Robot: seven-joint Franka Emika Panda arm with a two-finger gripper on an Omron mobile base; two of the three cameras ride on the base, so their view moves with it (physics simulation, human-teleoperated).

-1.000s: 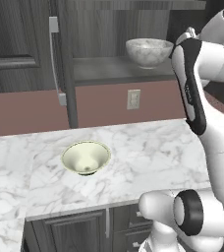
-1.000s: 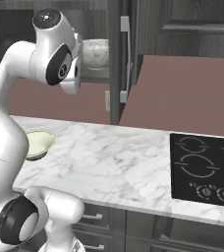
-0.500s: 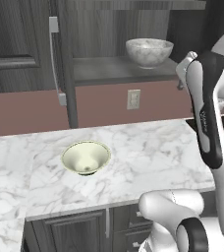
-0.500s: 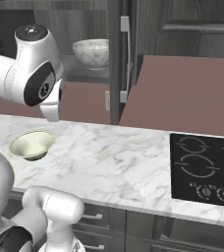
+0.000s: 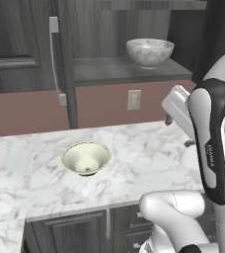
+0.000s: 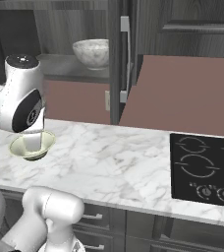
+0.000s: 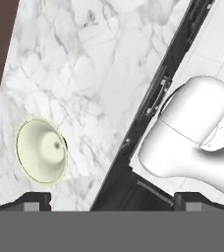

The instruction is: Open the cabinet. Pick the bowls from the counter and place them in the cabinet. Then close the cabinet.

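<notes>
Since a second ago the arm has swung down and away from the open cabinet (image 5: 124,74), where the marbled bowl (image 5: 150,51) now sits alone on the shelf, and the hand has turned to look down on the surface (image 5: 149,153). Cabinet doors stand open, with the bar handle (image 5: 55,59) of the left door showing in the left base view and another handle (image 6: 125,59) in the right base view. One bowl is thus judged placed; the cream bowl (image 5: 86,158) remains on the surface, upright, well back from the front edge and well apart from the cooktop (image 6: 205,170). The step in hand is judged to be the approach to this second bowl. In the hand view the cream bowl (image 7: 41,150) lies off to the left, above the left finger tip rather than between the two, so the hand should be brought across until the bowl's rim is centred, then lowered straight. The rim is flared and thin, so a grip with one finger inside and one outside the wall looks the sounder choice; a pinch across the whole bowl would likely slip. The descent should stop short of the surface. The tool (image 7: 111,199) stands at its widest, both tips far apart at the bottom of the hand view, holding nothing and touching nothing.
</notes>
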